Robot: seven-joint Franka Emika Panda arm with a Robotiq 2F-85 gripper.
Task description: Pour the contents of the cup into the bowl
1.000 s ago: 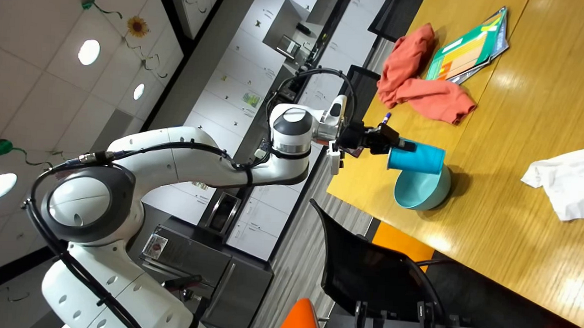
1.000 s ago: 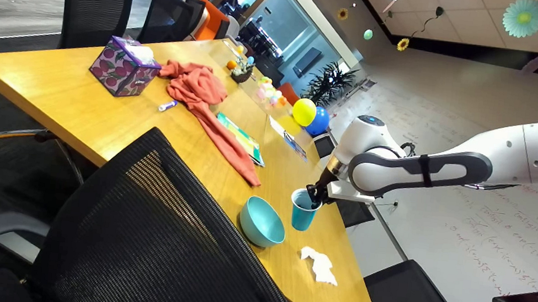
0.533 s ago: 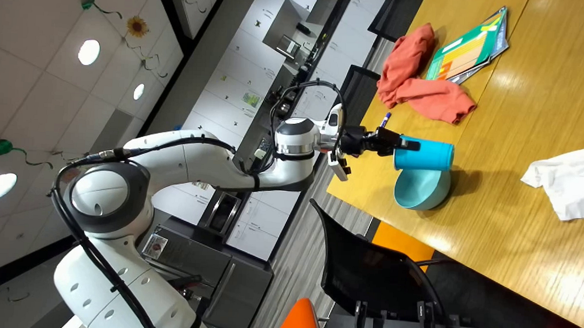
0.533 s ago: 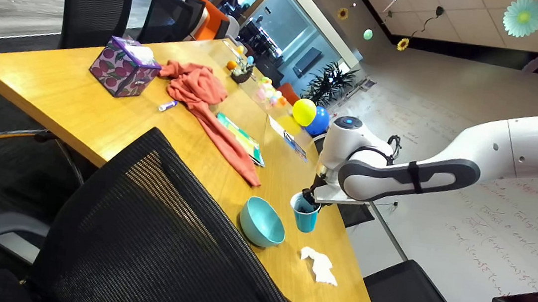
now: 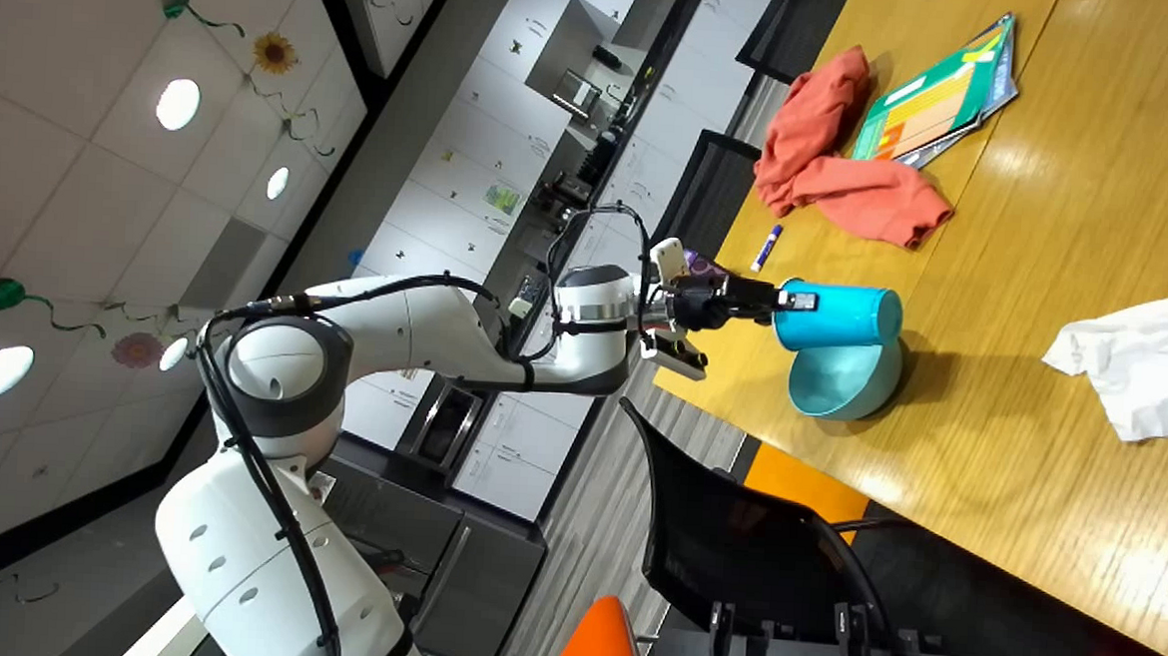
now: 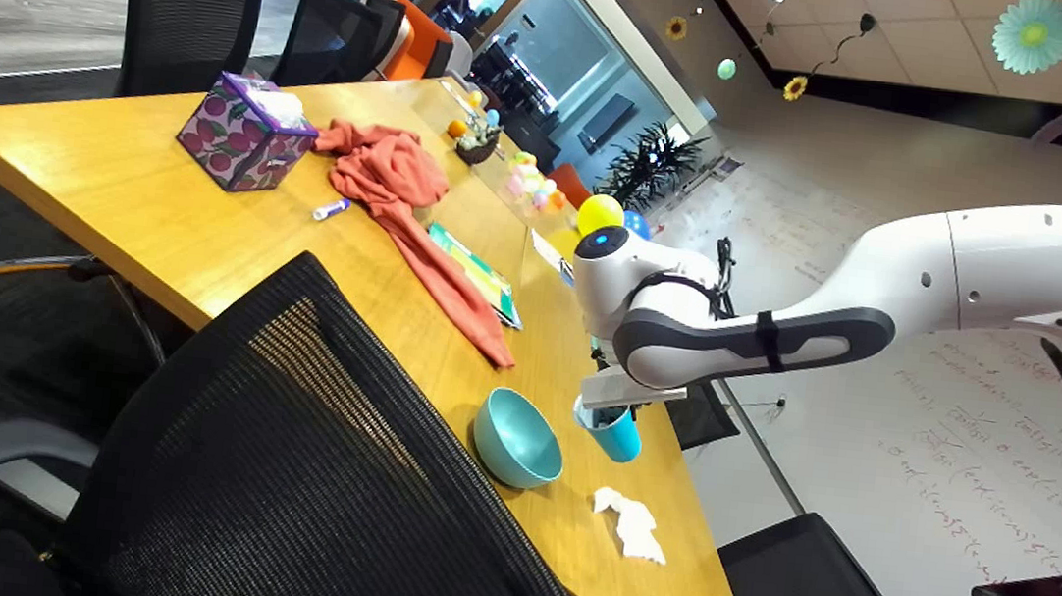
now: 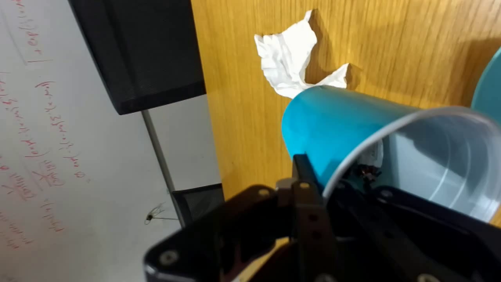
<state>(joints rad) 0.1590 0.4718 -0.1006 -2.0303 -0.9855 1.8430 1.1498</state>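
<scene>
The teal cup point(image 5: 839, 318) is in my gripper point(image 5: 795, 301), above the table and tilted. It shows in the other views as well, as the cup point(image 6: 619, 436) and the cup point(image 7: 332, 121). My gripper point(image 7: 327, 178) is shut on the cup's wall, one finger outside and one inside the mouth. Small dark and white contents point(image 7: 370, 166) lie inside the cup near the inner finger. The shallow teal bowl point(image 5: 836, 381) stands on the table beside the cup; it shows also in an exterior view point(image 6: 516, 440). Only the bowl's edge point(image 7: 489, 88) shows in the wrist view.
A crumpled white tissue point(image 7: 287, 58) lies on the wooden table point(image 5: 1016, 471). A coral cloth point(image 5: 833, 151), folders point(image 5: 941, 97) and a purple marker point(image 5: 766, 248) lie farther off. A tissue box point(image 6: 247, 132) stands near the table edge. Black chairs point(image 6: 327, 454) stand along the table.
The arm has swung and the wrist has turned. The cup has tilted further, its mouth leaning toward the bowl's side. The bowl has not moved.
</scene>
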